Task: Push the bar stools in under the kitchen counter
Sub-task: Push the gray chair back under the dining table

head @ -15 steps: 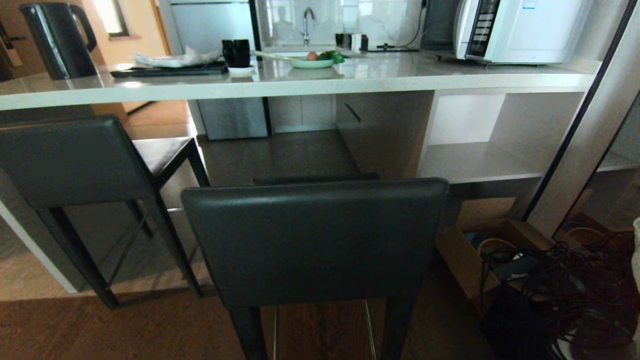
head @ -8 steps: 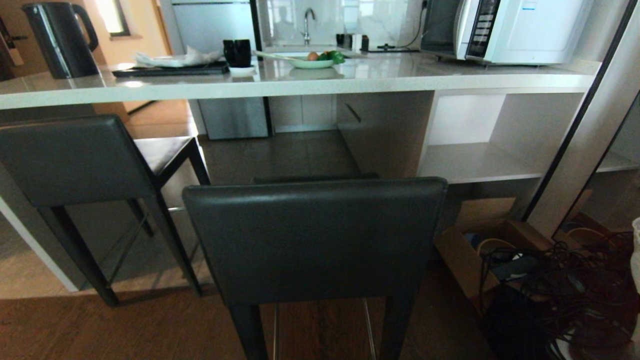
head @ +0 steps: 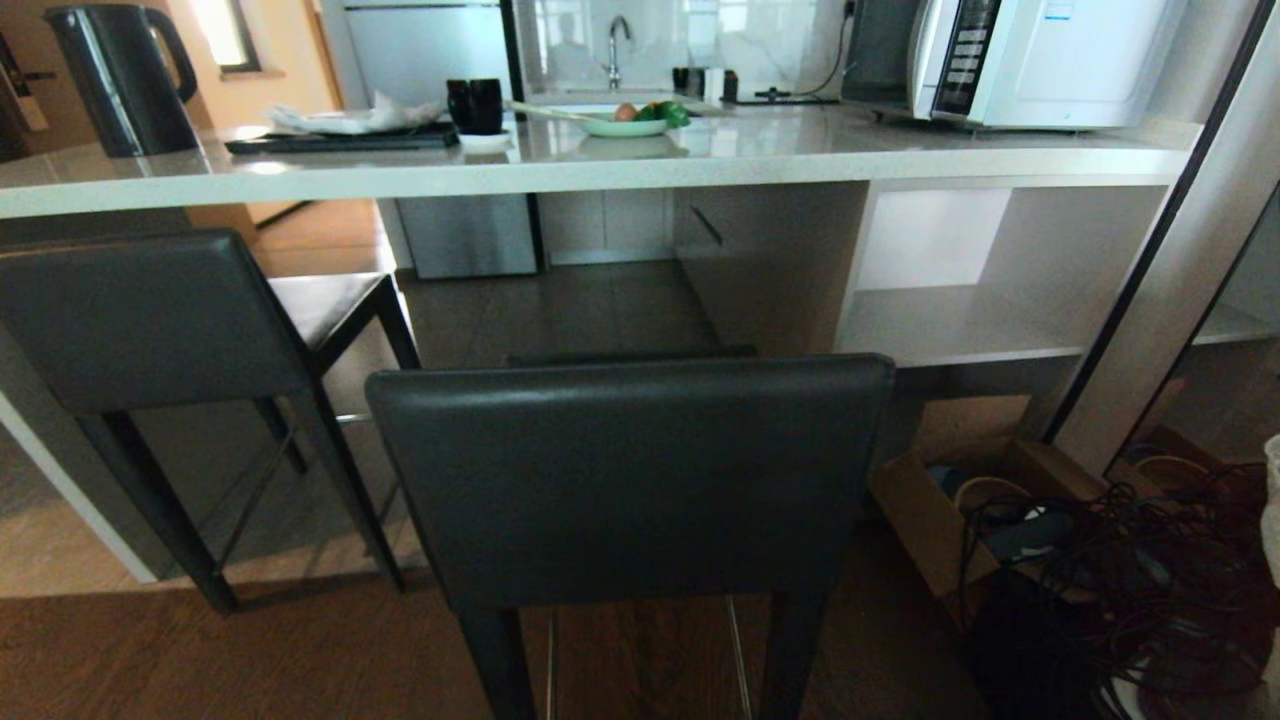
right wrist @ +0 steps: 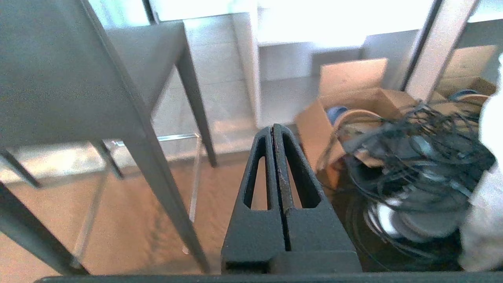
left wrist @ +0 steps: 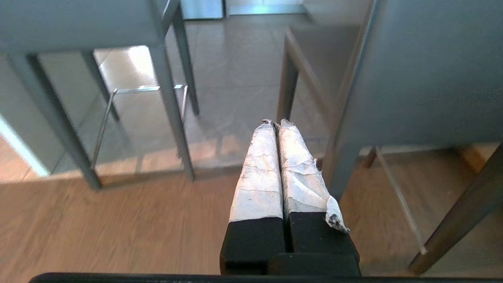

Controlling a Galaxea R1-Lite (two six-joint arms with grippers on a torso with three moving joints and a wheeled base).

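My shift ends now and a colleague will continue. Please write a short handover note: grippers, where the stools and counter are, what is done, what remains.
Left gripper: fingers shut, empty, low beside the near stool, touching nothing.
Right gripper: fingers shut, empty, low between the near stool and the open cardboard box of cables.
Near dark-grey leather-backed bar stool: centre, standing clear in front of the pale speckled stone kitchen counter.
Second matching dark-grey stool: on the left, at the counter edge; how far its seat goes under cannot be told.
Done: no stool is being pushed.
Left: push both stools in under the counter.
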